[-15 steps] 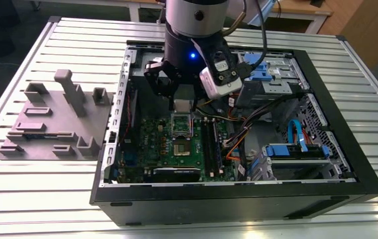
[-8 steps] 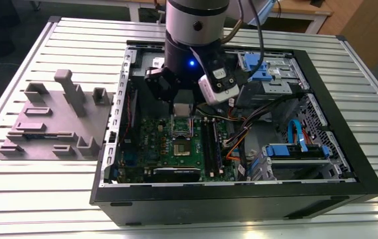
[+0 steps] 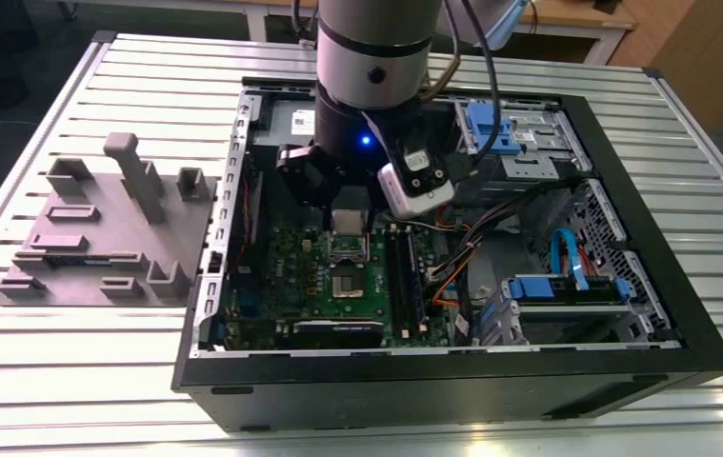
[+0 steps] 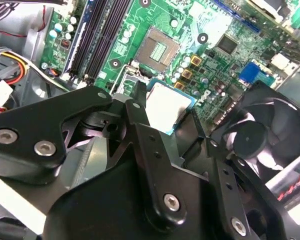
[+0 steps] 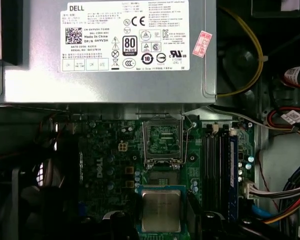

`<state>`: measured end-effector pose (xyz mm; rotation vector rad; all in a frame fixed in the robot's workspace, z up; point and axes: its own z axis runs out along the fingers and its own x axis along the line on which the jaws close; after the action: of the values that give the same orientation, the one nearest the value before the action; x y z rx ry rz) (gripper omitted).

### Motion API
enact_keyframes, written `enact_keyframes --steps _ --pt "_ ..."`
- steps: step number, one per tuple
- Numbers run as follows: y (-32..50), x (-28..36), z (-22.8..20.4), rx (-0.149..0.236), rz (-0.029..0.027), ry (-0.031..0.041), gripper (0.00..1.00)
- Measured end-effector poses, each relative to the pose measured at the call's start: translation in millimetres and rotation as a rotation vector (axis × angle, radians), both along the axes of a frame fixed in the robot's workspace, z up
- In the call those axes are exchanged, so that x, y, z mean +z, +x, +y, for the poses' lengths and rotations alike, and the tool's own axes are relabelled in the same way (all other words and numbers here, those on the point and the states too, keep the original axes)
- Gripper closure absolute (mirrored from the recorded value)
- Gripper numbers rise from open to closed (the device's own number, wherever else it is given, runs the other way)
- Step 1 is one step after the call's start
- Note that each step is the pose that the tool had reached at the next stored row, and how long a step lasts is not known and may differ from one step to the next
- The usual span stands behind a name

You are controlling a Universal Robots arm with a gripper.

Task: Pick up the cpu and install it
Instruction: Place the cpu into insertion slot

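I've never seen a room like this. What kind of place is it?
Probably a robotics lab: a robot arm reaches into an open computer case on a slatted metal table, its gripper holding the cpu above the motherboard.

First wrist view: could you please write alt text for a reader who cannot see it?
The cpu, a silver-topped square chip, hangs over a green motherboard close to the dark socket with its metal bracket. A grey power supply box with a white label lies beyond, and memory slots and coloured cables run beside.
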<state>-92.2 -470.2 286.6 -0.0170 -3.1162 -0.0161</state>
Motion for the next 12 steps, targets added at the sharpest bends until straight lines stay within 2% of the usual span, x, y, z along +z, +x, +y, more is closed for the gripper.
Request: enact_keyframes --steps 3,12 --pt "0.1 -3.7 0.0 0.001 0.0001 0.0 0.53" --pt "0.1 -4.2 0.0 0.001 0.0001 0.0 0.53"
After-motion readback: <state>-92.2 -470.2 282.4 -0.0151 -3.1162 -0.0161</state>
